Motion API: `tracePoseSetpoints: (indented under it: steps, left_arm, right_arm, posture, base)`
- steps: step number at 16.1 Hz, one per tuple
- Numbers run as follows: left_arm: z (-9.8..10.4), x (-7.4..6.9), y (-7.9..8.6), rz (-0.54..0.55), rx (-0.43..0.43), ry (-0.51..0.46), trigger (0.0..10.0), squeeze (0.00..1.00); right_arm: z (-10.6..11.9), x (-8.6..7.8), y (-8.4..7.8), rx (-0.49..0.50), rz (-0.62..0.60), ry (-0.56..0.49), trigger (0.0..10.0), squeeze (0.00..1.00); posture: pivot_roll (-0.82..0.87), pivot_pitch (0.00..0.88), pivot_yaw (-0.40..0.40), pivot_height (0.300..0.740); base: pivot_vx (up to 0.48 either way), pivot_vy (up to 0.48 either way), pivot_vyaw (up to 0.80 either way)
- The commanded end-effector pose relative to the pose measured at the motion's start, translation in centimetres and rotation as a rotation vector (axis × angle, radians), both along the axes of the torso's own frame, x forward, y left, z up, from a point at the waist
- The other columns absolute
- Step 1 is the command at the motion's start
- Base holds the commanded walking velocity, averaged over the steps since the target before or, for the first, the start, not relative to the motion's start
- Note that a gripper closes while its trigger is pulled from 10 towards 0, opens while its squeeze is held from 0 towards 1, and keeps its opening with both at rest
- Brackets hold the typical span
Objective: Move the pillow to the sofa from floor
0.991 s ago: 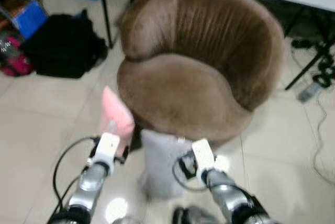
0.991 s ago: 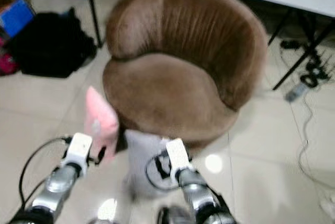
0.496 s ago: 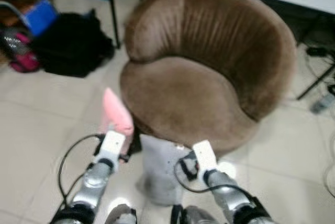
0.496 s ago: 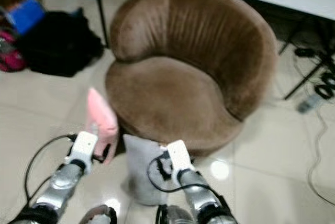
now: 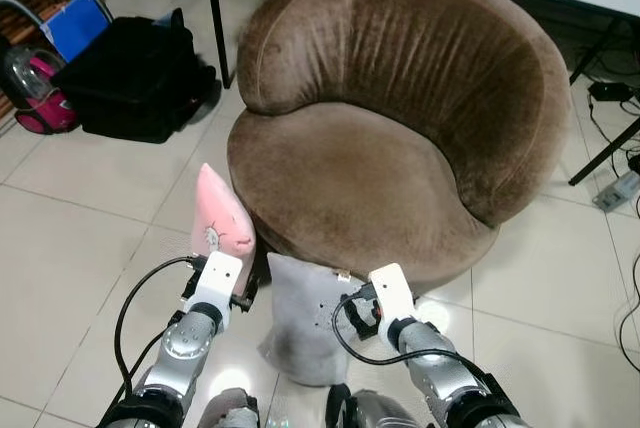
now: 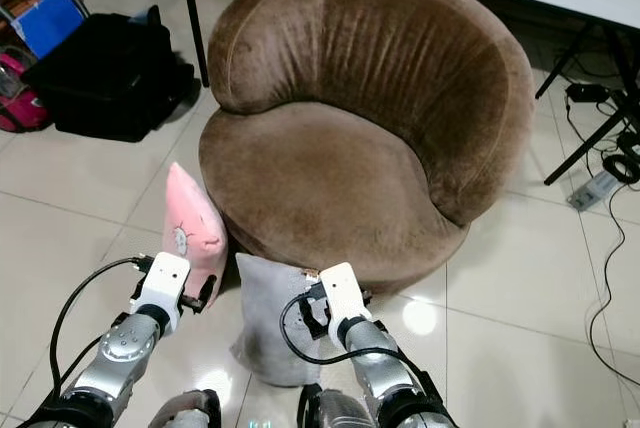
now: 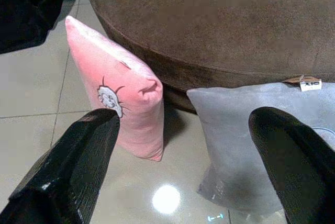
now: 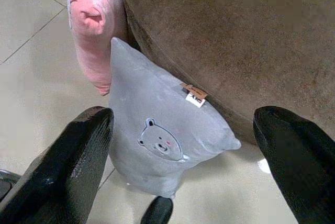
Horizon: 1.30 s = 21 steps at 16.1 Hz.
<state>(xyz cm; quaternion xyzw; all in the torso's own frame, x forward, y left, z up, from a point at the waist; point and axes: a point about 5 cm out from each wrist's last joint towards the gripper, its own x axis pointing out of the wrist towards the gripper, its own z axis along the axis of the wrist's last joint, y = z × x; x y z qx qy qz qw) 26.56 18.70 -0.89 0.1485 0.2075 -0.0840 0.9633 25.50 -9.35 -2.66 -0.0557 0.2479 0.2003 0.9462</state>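
Two pillows stand on the tiled floor, leaning against the front of a round brown sofa chair [image 5: 400,138]. The pink pillow [image 5: 222,223] is on the left; the grey pillow [image 5: 305,318] with a small bear print is beside it on the right. My left gripper [image 7: 188,171] is open, held just above and in front of the pink pillow [image 7: 118,88] and the grey pillow [image 7: 251,135]. My right gripper [image 8: 183,166] is open over the grey pillow [image 8: 157,135]. Neither gripper touches a pillow.
A black bag [image 5: 130,78] and a pink vacuum cleaner [image 5: 30,88] lie at the left on the floor. Black table legs [image 5: 215,8] stand behind the chair. Cables and a power strip [image 5: 620,188] lie at the right. Open tiles [image 5: 70,248] spread to the left.
The camera has steadied and the picture is sharper. Both arms sit at about the same height in the frame, still held over the two pillows, which have not moved.
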Motion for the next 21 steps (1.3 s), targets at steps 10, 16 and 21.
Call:
tracePoseSetpoints:
  steps: [10, 16, 21]
  left_arm:
    - [5.6, 0.6, 1.4, -0.019, -0.286, -0.364, 10.0, 0.00]
    - [4.3, -1.0, 0.7, -0.030, -0.305, -0.335, 10.0, 0.00]
    - [4.8, -2.9, 1.5, -0.056, -0.286, -0.367, 10.0, 0.00]
  right_arm:
    - [3.8, 0.3, -3.8, 0.045, -0.155, -0.362, 10.0, 0.00]
    - [3.4, -0.8, -4.1, 0.023, -0.157, -0.366, 10.0, 0.00]
    - [3.3, -2.7, -4.6, 0.006, -0.048, -0.361, 10.0, 0.00]
  posture:
    - [0.06, 0.128, -0.086, 0.612]
    - [0.05, 0.134, -0.093, 0.597]
    - [0.06, 0.153, -0.098, 0.597]
  base:
    - [0.000, 0.000, 0.00]
    - [0.000, 0.000, 0.00]
    - [0.000, 0.000, 0.00]
